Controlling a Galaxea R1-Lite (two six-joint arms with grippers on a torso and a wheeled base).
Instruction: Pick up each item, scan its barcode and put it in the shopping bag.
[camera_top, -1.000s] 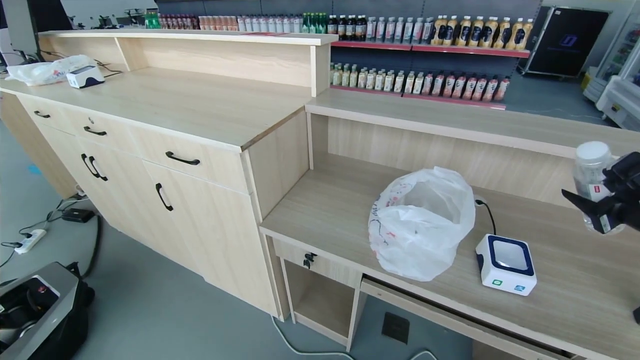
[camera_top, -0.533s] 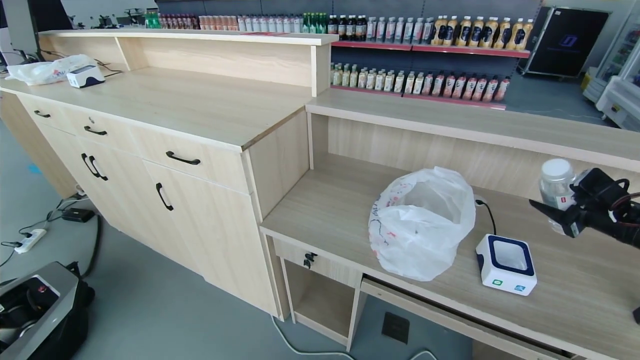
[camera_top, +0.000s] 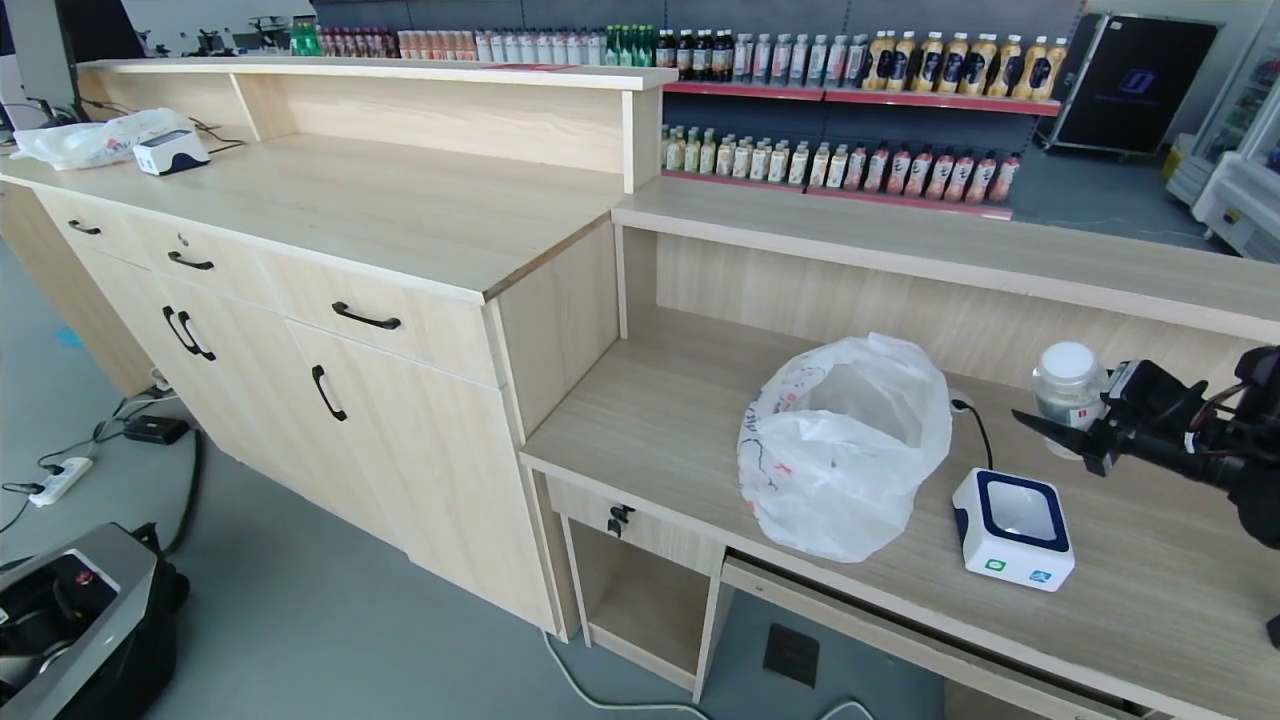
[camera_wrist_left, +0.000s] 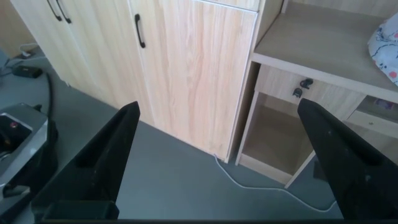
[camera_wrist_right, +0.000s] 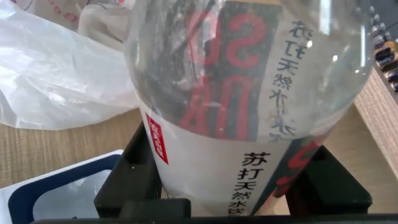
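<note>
On your tabletop (camera_top: 680, 420), the shopping bag (camera_top: 840, 445) stands open-mouthed and has not moved in the last 1 second. Neither has the scanner (camera_top: 1012, 527) just beside it on the robot's right.

What has changed is the right end effector (camera_top: 1062, 432). It has swung in from the right edge and dropped, carrying the bottle (camera_top: 1068, 390) leftward. Its fingers are clamped on the bottle's body, cap up, and it now hangs above the tabletop just behind the scanner.

You are probably mid-approach to the scan. The bottle is not yet over the window, and you cannot tell where the barcode faces.

The left end effector (camera_wrist_left: 217, 106) is spread wide and empty, high over the floor.
</note>
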